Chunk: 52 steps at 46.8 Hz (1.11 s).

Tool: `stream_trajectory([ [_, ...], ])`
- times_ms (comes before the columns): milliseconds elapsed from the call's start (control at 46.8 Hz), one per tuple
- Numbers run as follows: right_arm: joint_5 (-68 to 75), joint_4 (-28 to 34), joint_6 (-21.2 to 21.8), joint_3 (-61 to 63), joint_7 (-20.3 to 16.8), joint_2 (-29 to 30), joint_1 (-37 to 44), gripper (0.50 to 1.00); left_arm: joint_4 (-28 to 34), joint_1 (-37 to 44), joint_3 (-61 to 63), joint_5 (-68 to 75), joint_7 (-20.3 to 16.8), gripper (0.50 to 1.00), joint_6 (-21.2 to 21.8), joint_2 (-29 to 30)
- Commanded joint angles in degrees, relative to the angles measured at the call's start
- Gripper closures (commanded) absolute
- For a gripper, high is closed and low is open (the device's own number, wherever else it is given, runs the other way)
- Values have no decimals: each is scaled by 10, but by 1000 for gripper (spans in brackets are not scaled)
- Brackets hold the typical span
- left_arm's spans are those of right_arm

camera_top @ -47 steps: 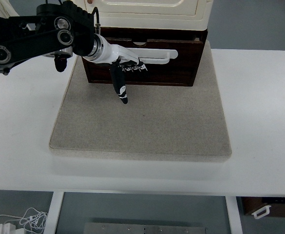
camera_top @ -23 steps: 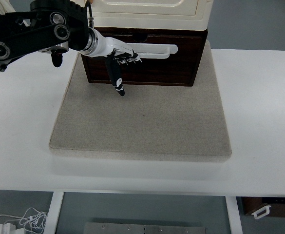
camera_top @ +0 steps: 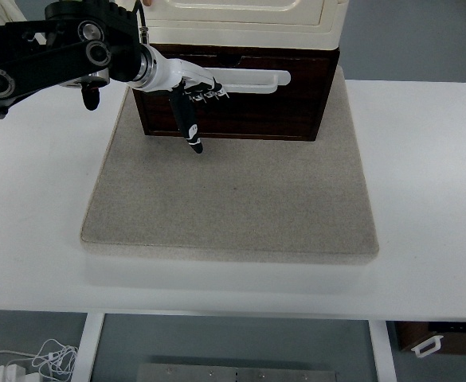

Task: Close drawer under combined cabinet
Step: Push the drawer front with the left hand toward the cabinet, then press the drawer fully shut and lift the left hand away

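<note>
Top view, looking steeply down: the left hand (camera_top: 191,91), on a black arm entering from the upper left of the frame, is resting against the front of the dark wooden drawer (camera_top: 236,99) at the upper centre. Its white fingers (camera_top: 205,87) are curling loosely against the drawer face just at the left end of the white handle (camera_top: 248,79), without visibly closing around it, while the black-tipped thumb (camera_top: 191,131) is pointing down toward the lower edge of the drawer front; the hand is grasping nothing. The drawer is sitting beneath the cream cabinet (camera_top: 244,20), its front lying slightly proud of the cabinet body above it. Cabinet and drawer are standing at the far edge of a grey-beige mat (camera_top: 233,199), which is lying on a white table (camera_top: 424,175). Grey floor is showing beyond the table, and white cables (camera_top: 25,362) are lying at the lower left of the frame.
</note>
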Motion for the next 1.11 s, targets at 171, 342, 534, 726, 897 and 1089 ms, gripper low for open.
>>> stream_trajectory([
  [171,0,0,0,0,0,0,-1,548,6,-1,-2,-2,-5,512,-1,1],
  [342,0,0,0,0,0,0,-1,548,-8,-1,-11,-4,-15,506,-1,-1],
  [534,0,0,0,0,0,0,-1,548,-41,4,-32,-9,-34,504,-14,-2],
  [726,0,0,0,-1,0,0,-1,548,-59,18,-113,-13,-46,504,-17,-5],
  [897,0,0,0,0,0,0,0,548,-56,18,-196,-40,-68,504,-35,-5],
  [1089,0,0,0,0,0,0,0,548,-13,14,-305,-73,-121,504,-34,-7],
])
